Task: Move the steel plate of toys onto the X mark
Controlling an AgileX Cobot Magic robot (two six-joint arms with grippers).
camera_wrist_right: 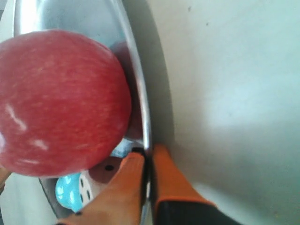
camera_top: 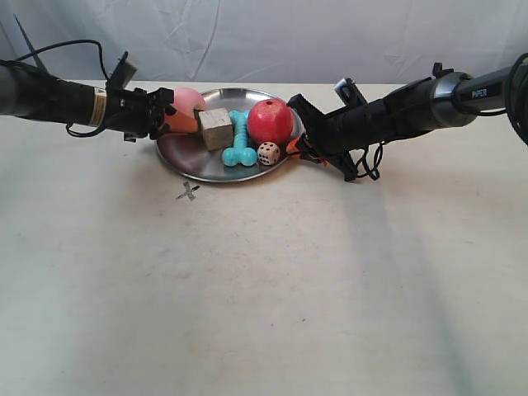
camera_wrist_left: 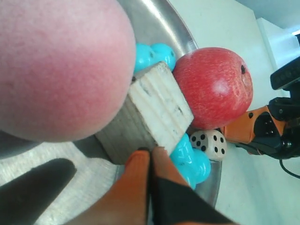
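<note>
Only the right gripper clamps the rim of the steel plate (carrying pink ball, red apple, wooden cube, turquoise bone, die), which is just beside the X mark, not over it.

Wide off-white table with faint scuffs, wrinkled pale grey cloth backdrop behind, soft even light, dim shadows

Arms reach in low from left and right; only the right gripper apparently pinches the steel plate rim.
</note>
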